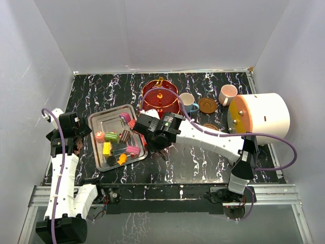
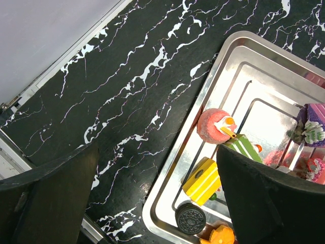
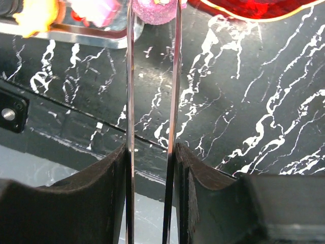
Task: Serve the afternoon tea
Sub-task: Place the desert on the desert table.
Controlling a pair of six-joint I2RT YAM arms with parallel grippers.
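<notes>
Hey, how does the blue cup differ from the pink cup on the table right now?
The blue cup shows a blue handle and stands right beside the red three-tier stand. The pink cup looks pinkish and stands further right, close to the big white cylinder. A brown saucer lies between them. Both are upright, mouth up, and stand on the table rather than on a saucer.

The left arm (image 1: 63,178) stands folded, the left gripper (image 2: 157,152) spread wide. The right arm (image 1: 213,140) reaches leftward, the right gripper (image 3: 151,152) pinching metal tongs (image 3: 130,91).
</notes>
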